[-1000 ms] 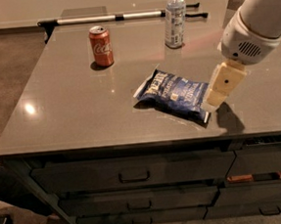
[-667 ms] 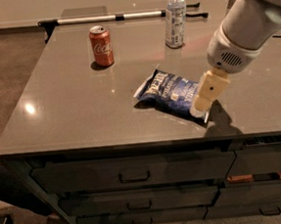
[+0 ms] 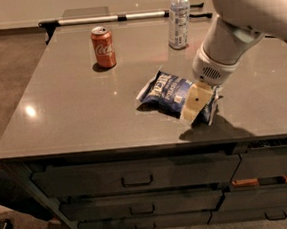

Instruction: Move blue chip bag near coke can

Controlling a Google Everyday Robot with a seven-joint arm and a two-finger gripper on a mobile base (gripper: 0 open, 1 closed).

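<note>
Camera view showed the end effector [image 3: 197,104] low over the grey worktop [image 3: 83,116], set down on the end of the blue chip bag [image 3: 165,90] that lay farthest from the coke can [image 3: 103,47]. A second before, it had hung just past that end of the bag, farther from the can. Since then the arm had swung toward the can and dropped, so its tan tip now covered part of the bag's wrapper. I could not tell whether the end effector was spread or pinching the bag, because its near side hid the rest.

The bag itself lay flat on the worktop, well apart from the can, to the can's right and nearer the front edge, angled with one white sealed end pointing back toward the can. As far as I could see it had not shifted from where it lay earlier. The can stood upright in the same spot. A clear plastic bottle [image 3: 178,18] stood upright to the can's right, slightly farther back.
</note>
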